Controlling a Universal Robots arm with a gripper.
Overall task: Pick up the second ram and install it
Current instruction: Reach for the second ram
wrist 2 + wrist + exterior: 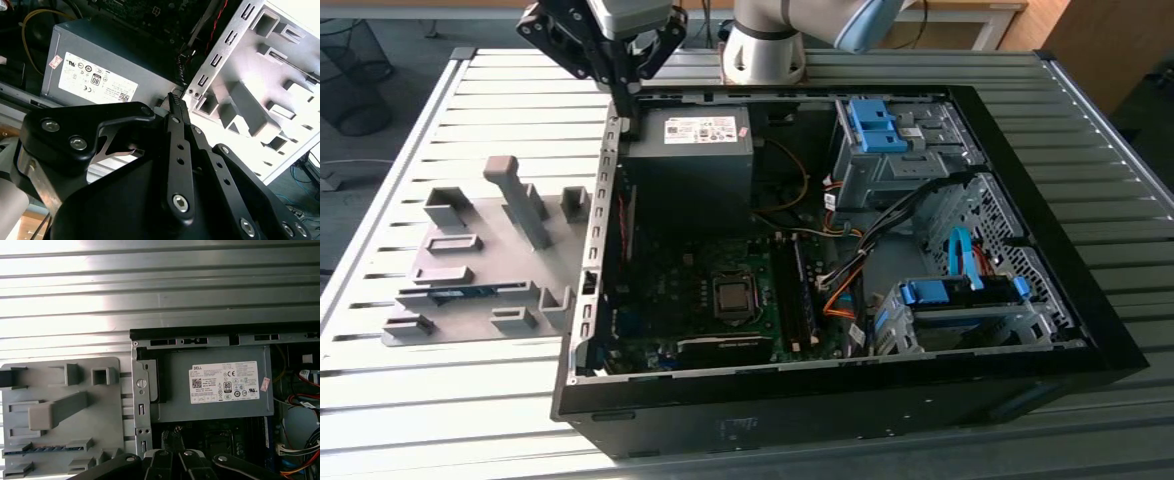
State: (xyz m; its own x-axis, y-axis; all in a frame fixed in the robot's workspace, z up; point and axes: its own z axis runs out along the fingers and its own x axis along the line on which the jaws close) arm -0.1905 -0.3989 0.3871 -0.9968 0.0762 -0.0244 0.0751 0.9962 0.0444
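The claw [624, 98] is seen drawn shut, its fingertips [165, 434] brought nearly together with nothing held between them. It is hung over the side wall of the open computer case [604, 200], just beside the grey power supply [687, 160]. This is toward the edge of the table [480, 400] where the arm's base [767, 50] stands. The grey holder plate [480, 225] is laid on the table just outside that wall, toward the table's edge at the exterior view's left. The second ram [454, 293] is seated in a slot of the holder plate, near the plate's end farthest from the arm's base and well apart from the claw. It is touched by nothing but its slot.
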